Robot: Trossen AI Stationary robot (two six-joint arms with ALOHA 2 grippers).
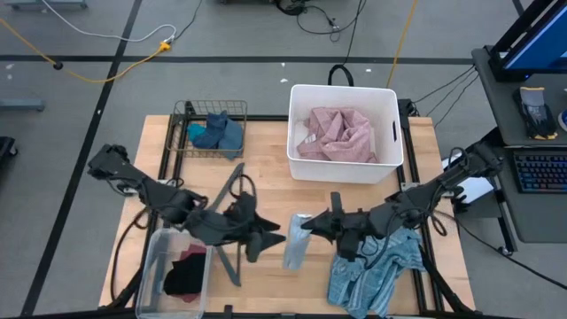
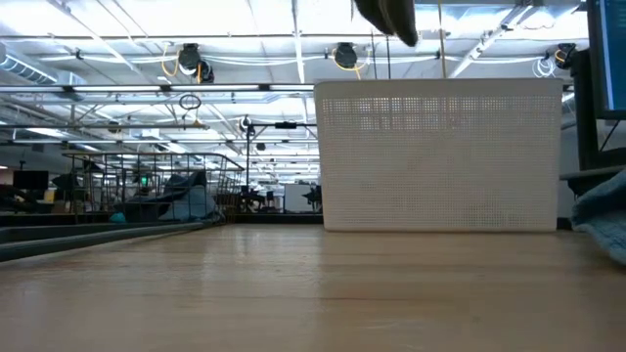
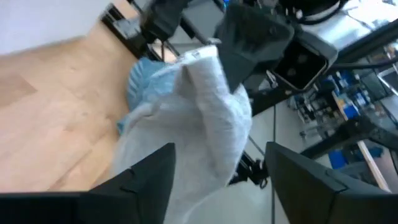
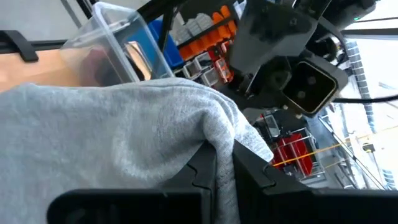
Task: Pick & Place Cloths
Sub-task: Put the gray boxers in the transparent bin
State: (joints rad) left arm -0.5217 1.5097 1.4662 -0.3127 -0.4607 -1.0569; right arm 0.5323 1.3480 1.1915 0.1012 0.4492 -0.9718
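Note:
A pale grey-blue cloth [image 1: 297, 241] hangs between my two grippers, in front of the white basket. My right gripper [image 1: 307, 226] is shut on it. My left gripper [image 1: 270, 237] faces it from the left, open. In the left wrist view the open fingers [image 3: 149, 177] stand either side of the hanging cloth [image 3: 199, 118]; whether they touch it I cannot tell. A pink cloth [image 1: 341, 135] lies in the white basket [image 1: 390, 133]. Teal and dark blue cloths [image 1: 218, 133] sit in a wire basket. Black and maroon cloths [image 1: 184, 270] lie in a clear bin. The blue striped cloth [image 1: 372, 275] lies spread on the table. My right gripper [image 4: 217, 158] pinches the pale grey-blue cloth between its two fingers at a bunched upper fold [image 4: 208, 127], several layers by the look of it. The fingers come level from the table's right side. The cloth drapes slack below them [image 3: 186, 143], and no part shows on the table.
A grey plastic hanger [image 1: 232, 232] lies on the table under my left gripper. The clear bin [image 1: 155, 257] stands at the near left corner, the wire basket [image 1: 182, 115] at the far left, the white basket [image 2: 440, 156] at the far middle. Bare wood lies between them.

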